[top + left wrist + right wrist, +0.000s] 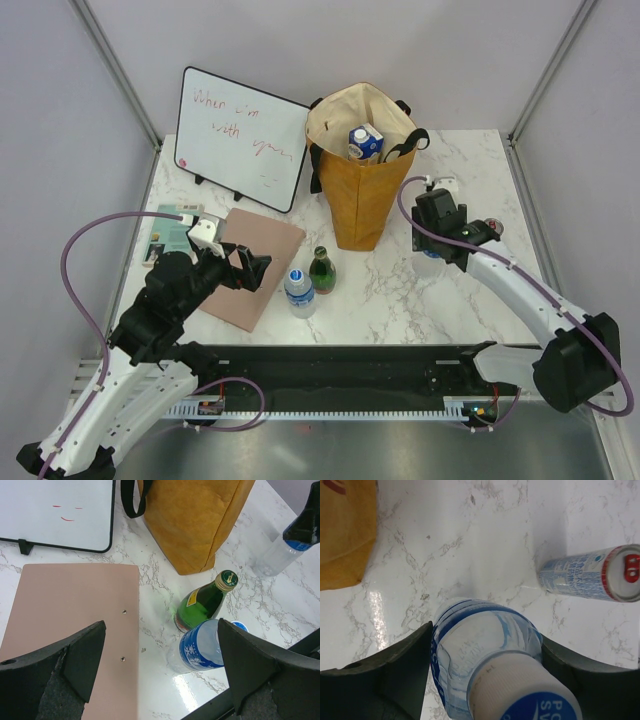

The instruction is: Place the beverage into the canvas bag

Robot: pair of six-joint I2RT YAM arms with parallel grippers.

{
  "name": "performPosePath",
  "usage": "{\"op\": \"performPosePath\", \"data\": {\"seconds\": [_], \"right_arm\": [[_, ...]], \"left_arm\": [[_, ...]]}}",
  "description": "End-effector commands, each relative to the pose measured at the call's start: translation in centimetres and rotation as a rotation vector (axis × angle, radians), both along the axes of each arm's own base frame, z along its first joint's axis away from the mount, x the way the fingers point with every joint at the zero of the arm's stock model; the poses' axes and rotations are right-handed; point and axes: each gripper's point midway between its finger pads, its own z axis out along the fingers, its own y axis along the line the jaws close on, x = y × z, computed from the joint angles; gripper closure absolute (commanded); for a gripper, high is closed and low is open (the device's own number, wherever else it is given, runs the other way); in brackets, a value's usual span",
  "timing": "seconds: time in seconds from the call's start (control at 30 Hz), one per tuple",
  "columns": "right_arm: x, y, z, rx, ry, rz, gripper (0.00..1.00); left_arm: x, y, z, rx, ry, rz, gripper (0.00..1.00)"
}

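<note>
Top view: water bottle stands on the desk just right of the canvas bag, under the right pincer. The left pincer hangs well left of the bag.

Left wrist: left pincer gapes wide and holds nothing.

Right wrist: fingers lie against both flanks of the bottle below its cap, apparently clamped. Thin clear plastic probably yields and slips, so the labelled upper body suits a firm, moderate grip.

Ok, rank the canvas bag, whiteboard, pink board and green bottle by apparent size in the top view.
1. canvas bag and whiteboard: about alike, so unranked
2. pink board
3. green bottle
</note>
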Motion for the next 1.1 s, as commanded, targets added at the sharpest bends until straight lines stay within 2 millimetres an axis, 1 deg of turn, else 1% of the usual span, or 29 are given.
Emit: {"op": "performPosePath", "data": {"seconds": [0.0,0.03,0.07,0.1,0.13,0.17,0.2,0.27,0.3,0.33,0.37,0.4,0.43,0.47,0.5,0.53,0.57,0.6,0.63,0.67,0.7,0.73,0.8,0.83,0.9,0.93,1.0,1.03,1.07], "right_arm": [[2.5,0.1,11.4,0.050,-0.262,-0.008,0.75],[2.6,0.0,12.4,0.050,-0.280,-0.013,0.78],[2.7,-0.1,13.4,0.048,-0.294,-0.009,0.84],[2.8,-0.1,15.6,0.058,-0.333,-0.008,0.87],[3.0,0.0,16.5,0.064,-0.348,-0.004,0.90],[3.1,0.1,17.5,0.063,-0.365,0.005,0.99],[3.3,0.2,19.9,0.081,-0.408,0.007,1.00],[3.9,0.5,21.9,0.077,-0.435,0.029,1.00],[4.0,0.6,24.8,0.099,-0.491,0.033,1.00],[4.6,0.9,25.6,0.096,-0.499,0.036,1.00],[4.8,0.9,26.9,0.101,-0.524,0.037,1.00],[4.7,0.9,30.1,0.118,-0.591,0.043,1.00],[5.4,1.2,30.9,0.122,-0.602,0.046,1.00],[5.5,1.4,32.1,0.132,-0.628,0.057,1.00],[5.4,1.5,35.0,0.160,-0.693,0.064,1.00],[6.3,2.2,35.4,0.160,-0.697,0.082,1.00],[6.6,2.5,36.3,0.172,-0.718,0.095,1.00],[6.5,3.1,38.5,0.208,-0.773,0.121,1.00],[7.5,3.9,38.5,0.214,-0.774,0.143,1.00],[7.9,4.4,39.0,0.227,-0.789,0.160,1.00],[8.2,5.2,40.1,0.256,-0.826,0.192,1.00],[9.2,6.0,39.7,0.260,-0.820,0.210,1.00],[10.2,7.1,40.2,0.278,-0.851,0.242,1.00],[11.1,8.1,39.7,0.286,-0.843,0.272,1.00],[12.3,9.1,39.4,0.286,-0.852,0.301,1.00],[13.5,10.0,38.5,0.285,-0.835,0.328,1.00],[14.6,11.2,38.0,0.278,-0.834,0.373,1.00],[15.8,12.5,36.5,0.280,-0.802,0.412,1.00],[16.3,13.0,36.0,0.276,-0.793,0.433,1.00]], "left_arm": [[0.3,-0.2,0.9,-0.006,-0.039,-0.009,0.00],[0.3,-0.2,0.9,-0.006,-0.039,-0.009,0.00],[0.3,-0.3,0.8,-0.006,-0.039,-0.009,0.00],[0.3,-0.3,0.9,-0.006,-0.040,-0.009,0.00],[0.3,-0.2,0.8,-0.005,-0.039,-0.007,0.00],[0.3,-0.3,0.8,-0.004,-0.037,-0.009,0.00],[0.3,-0.3,0.8,-0.005,-0.038,-0.009,0.00],[0.3,-0.3,0.8,-0.006,-0.037,-0.008,0.00],[0.3,-0.3,0.8,-0.005,-0.038,-0.009,0.00],[0.3,-0.3,0.9,-0.006,-0.039,-0.009,0.00],[0.3,-0.2,0.9,-0.006,-0.039,-0.009,0.00],[0.3,-0.3,0.8,-0.007,-0.038,-0.008,0.00],[0.3,-0.2,0.8,-0.005,-0.038,-0.009,0.00],[0.3,-0.2,0.8,-0.005,-0.038,-0.009,0.00],[0.3,-0.3,0.9,-0.006,-0.040,-0.009,0.00],[0.3,-0.3,0.9,-0.008,-0.040,-0.008,0.00],[0.3,-0.2,0.9,-0.006,-0.039,-0.009,0.00],[0.3,-0.3,0.9,-0.006,-0.040,-0.009,0.00],[0.3,-0.2,0.8,-0.005,-0.038,-0.007,0.00],[0.3,-0.2,0.9,-0.006,-0.041,-0.006,0.00],[0.3,-0.2,0.9,-0.005,-0.039,-0.006,0.00],[0.3,-0.2,0.9,-0.006,-0.041,-0.006,0.00],[0.3,-0.2,0.9,-0.006,-0.041,-0.004,0.00],[0.3,-0.2,0.8,-0.004,-0.038,-0.006,0.00],[0.4,-0.3,0.7,-0.003,-0.035,-0.007,0.00],[0.4,-0.3,0.7,-0.002,-0.034,-0.009,0.00],[0.4,-0.3,0.7,-0.002,-0.033,-0.009,0.00],[0.4,-0.3,0.7,-0.002,-0.033,-0.009,0.00],[0.4,-0.3,0.7,-0.001,-0.031,-0.009,0.00]]}}
